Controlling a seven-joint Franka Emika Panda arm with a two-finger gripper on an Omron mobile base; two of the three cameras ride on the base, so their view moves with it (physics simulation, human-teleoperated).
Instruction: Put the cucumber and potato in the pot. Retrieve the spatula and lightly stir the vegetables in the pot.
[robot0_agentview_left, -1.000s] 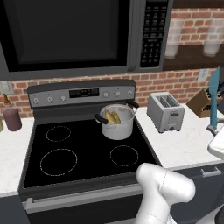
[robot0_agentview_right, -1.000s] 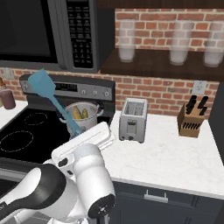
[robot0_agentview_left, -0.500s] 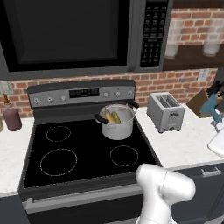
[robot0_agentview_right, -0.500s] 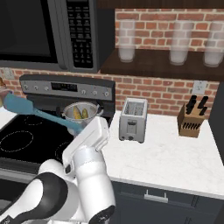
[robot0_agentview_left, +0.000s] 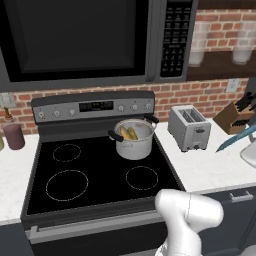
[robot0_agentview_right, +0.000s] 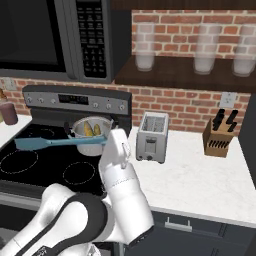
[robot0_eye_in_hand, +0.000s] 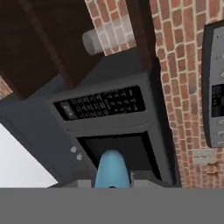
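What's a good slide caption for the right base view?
Robot arm holds the blue spatula level across the stove, in front of the pot of vegetables.

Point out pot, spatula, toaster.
pot (robot0_agentview_left: 134, 147): left base view, steel side wall.
spatula (robot0_agentview_right: 37, 143): right base view, blue blade end.
toaster (robot0_agentview_right: 152, 142): right base view, front face.

I can't read any text from here. The microwave (robot0_agentview_left: 85, 42) keypad at three o'clock on its face carries button markings, and the stove (robot0_agentview_left: 95, 165) back panel has a small display, but both are too blurred to make out.
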